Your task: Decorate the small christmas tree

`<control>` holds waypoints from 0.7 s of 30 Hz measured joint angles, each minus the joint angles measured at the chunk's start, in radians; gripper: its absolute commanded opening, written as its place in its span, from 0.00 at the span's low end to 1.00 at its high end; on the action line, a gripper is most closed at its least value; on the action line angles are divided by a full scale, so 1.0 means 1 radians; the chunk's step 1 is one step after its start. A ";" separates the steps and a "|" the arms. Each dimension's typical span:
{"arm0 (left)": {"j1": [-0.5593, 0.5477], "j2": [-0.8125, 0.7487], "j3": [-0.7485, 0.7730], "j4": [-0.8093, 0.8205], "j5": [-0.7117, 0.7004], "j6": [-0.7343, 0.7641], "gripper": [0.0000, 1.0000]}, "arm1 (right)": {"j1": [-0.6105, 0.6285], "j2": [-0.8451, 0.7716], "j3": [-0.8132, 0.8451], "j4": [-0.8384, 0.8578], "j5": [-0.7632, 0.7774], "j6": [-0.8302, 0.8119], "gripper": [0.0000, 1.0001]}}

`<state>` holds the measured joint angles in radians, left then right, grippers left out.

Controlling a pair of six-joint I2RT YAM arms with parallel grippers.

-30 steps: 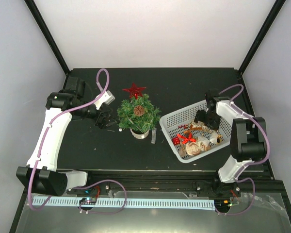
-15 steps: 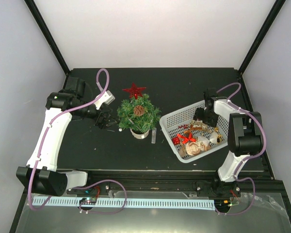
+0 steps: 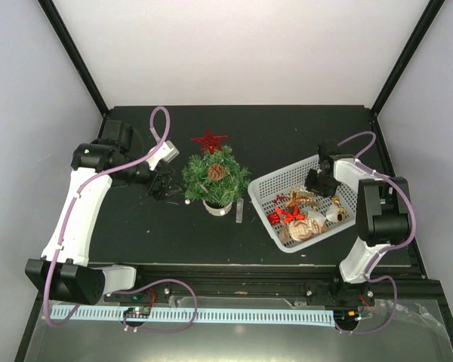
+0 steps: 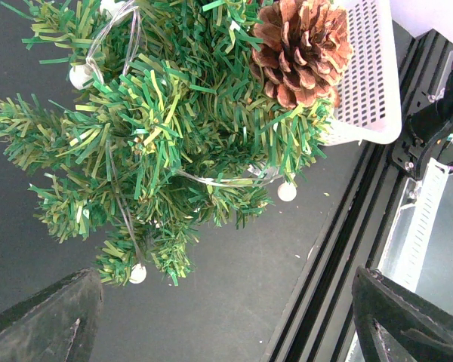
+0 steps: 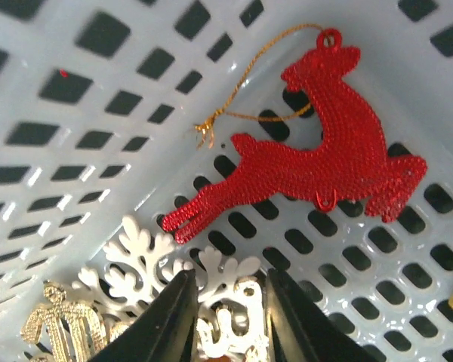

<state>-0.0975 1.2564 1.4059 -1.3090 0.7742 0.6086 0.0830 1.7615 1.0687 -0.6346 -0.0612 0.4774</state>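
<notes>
The small christmas tree point(image 3: 215, 178) stands mid-table on a whitish base, with a pine cone point(image 3: 217, 171) in its branches and a string of white beads. In the left wrist view the tree point(image 4: 166, 128) and its pine cone point(image 4: 302, 49) fill the upper part. My left gripper point(image 3: 162, 186) hovers just left of the tree, open and holding nothing point(image 4: 226, 324). My right gripper point(image 3: 317, 182) is down inside the white basket point(image 3: 269, 183). Its jaws point(image 5: 226, 320) are pressed against both sides of a whitish glitter ornament point(image 5: 238, 328) that lies over a white snowflake point(image 5: 136, 260).
A red star point(image 3: 209, 140) sits on top of the tree. In the basket a red reindeer point(image 5: 317, 158) with a gold loop lies just past my right fingers, and a gold ornament point(image 5: 60, 324) to their left. More red and gold ornaments point(image 3: 293, 215) fill the basket's near half.
The right gripper's jaws have come together around the whitish ornament, and the right wrist has shifted slightly inside the basket. The left arm and the tree have not moved.
</notes>
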 measured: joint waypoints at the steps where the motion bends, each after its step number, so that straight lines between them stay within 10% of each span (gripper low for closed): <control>1: 0.000 0.000 0.000 0.000 0.000 0.000 0.90 | 0.000 -0.006 -0.008 0.000 -0.002 0.000 0.25; 13: 0.000 0.000 0.000 0.002 0.000 0.000 0.90 | 0.000 -0.109 -0.028 -0.033 -0.009 0.000 0.13; 17: 0.000 0.000 0.000 0.002 0.000 0.000 0.90 | 0.000 -0.122 -0.027 -0.040 -0.013 -0.001 0.62; 21: 0.000 0.000 0.000 0.002 0.000 0.000 0.90 | 0.000 -0.083 -0.011 -0.060 -0.028 0.005 0.75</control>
<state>-0.0975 1.2568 1.4059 -1.3067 0.7746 0.6086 0.0834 1.6787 1.0573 -0.6949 -0.0895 0.4828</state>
